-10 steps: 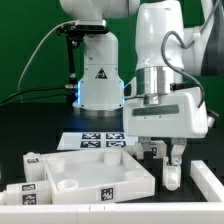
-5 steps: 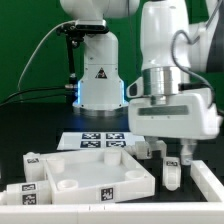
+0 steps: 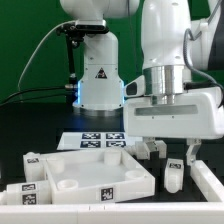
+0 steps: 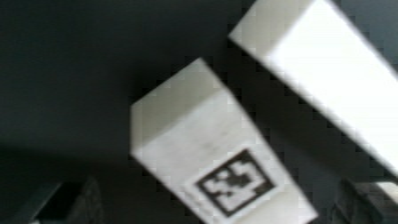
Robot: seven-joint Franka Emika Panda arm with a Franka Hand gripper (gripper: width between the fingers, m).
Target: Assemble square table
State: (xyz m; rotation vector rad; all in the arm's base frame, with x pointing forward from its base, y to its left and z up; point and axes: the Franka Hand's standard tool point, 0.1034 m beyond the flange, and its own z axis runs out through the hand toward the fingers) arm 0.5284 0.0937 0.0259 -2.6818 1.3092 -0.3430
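Note:
The square table top (image 3: 95,172), a white slab with a raised rim and round corner sockets, lies at the exterior view's lower left. A small white tag-marked leg (image 3: 172,178) lies on the black table just to its right. My gripper (image 3: 172,152) hangs open directly above this leg, one finger on each side, not touching it. In the wrist view the leg (image 4: 205,140) with its black tag lies between my dark fingertips (image 4: 68,202); the gripper (image 4: 217,208) is open around it.
The marker board (image 3: 100,141) lies behind the table top. More white legs (image 3: 30,160) lie at the top's left side. Another white part (image 3: 208,185) sits at the exterior view's right edge and also shows in the wrist view (image 4: 329,60). The robot base (image 3: 98,75) stands behind.
My gripper has shifted slightly to the exterior view's right, its fingers staying open. The leg stays lying on the table below it.

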